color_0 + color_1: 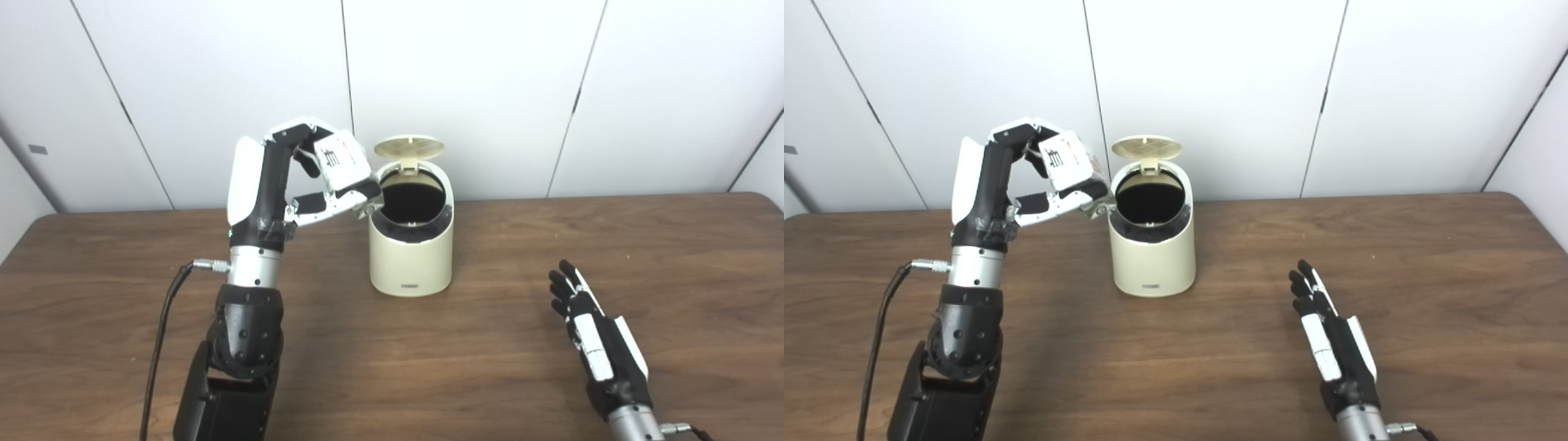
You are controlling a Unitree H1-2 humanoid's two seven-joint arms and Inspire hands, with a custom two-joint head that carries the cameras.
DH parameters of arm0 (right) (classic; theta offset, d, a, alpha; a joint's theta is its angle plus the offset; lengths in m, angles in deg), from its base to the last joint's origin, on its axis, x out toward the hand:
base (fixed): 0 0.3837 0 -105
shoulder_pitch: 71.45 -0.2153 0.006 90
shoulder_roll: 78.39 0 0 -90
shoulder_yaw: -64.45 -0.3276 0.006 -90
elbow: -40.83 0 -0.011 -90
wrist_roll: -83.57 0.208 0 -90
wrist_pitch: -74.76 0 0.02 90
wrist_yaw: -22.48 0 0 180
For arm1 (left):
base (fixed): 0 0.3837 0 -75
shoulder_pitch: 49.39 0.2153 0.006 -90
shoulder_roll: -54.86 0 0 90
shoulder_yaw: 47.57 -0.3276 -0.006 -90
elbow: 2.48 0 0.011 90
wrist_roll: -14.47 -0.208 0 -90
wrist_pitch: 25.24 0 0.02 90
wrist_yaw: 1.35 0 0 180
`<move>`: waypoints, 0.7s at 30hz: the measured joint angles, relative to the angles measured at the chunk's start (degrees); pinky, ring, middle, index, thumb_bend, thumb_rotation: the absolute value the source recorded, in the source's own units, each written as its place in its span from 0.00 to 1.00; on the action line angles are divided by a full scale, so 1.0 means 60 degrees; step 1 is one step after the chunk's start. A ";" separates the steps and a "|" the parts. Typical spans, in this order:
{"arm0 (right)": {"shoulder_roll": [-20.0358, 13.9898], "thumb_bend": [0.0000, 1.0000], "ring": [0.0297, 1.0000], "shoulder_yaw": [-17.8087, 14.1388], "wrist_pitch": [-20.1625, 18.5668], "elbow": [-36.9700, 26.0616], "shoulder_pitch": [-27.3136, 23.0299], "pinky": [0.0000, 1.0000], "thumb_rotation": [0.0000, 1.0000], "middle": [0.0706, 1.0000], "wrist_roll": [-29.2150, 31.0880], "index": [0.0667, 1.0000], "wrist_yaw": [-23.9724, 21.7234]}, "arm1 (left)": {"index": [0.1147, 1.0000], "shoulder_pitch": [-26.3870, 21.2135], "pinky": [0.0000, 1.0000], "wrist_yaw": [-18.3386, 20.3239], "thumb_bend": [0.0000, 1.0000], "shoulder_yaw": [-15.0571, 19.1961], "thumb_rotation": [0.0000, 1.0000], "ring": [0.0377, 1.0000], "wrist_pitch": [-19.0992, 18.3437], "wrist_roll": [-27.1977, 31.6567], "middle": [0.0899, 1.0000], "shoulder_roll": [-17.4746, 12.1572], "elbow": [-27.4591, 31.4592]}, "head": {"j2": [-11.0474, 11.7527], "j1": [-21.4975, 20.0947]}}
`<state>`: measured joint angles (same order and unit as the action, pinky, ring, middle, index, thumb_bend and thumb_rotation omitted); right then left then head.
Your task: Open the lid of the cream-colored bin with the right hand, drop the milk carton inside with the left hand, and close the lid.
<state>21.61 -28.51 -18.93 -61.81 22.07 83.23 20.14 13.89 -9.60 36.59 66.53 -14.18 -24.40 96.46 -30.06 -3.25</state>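
With lid [409, 147] flipped up, cream-colored bin [411, 257] stands frame centre on wooden table [392, 367]. Left hand [306, 177] clamps milk carton [340, 160] at bin's rim, upper left. Carton likely light, crushable; side grip suits. Right hand [591, 334] lower right, fingers spread, empty.

Big brown wooden desk [465, 367] with dark wavy grain and a rounded far edge. Behind it, plain white wall panels [459, 79], split by thin dark slanted lines. Small grey tag [37, 149] stuck on the left panel. Soft, even light everywhere.
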 measured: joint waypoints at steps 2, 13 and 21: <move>0.0005 0.65 0.95 0.0010 -0.0002 0.0000 -0.0001 0.94 0.94 0.94 -0.0022 0.96 0.0001 | 0.43 -0.0079 0.33 -0.0026 0.48 -0.0059 0.00 0.42 0.0128 -0.0062 0.46 0.0073 -0.0196 | 0.0015 0.0000; 0.0019 0.65 0.95 0.0124 -0.0013 -0.0026 -0.0003 0.94 0.95 0.94 -0.0371 0.96 0.0014 | 0.41 -0.0529 0.37 -0.1326 0.48 -0.0402 0.00 0.42 0.2823 -0.1087 0.44 0.0047 -0.2151 | 0.0015 -0.0044; 0.0034 0.65 0.95 0.0184 -0.0029 -0.0222 0.0024 0.93 0.96 0.93 -0.0541 0.97 0.0022 | 0.42 -0.0917 0.35 -0.3138 0.48 -0.1217 0.00 0.41 0.3848 -0.1518 0.47 -0.0326 -0.3324 | 0.0029 -0.0073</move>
<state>21.81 -27.40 -19.11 -63.14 22.21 79.98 20.27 8.38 -28.42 29.29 89.62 -23.29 -26.36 76.52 -29.88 -3.69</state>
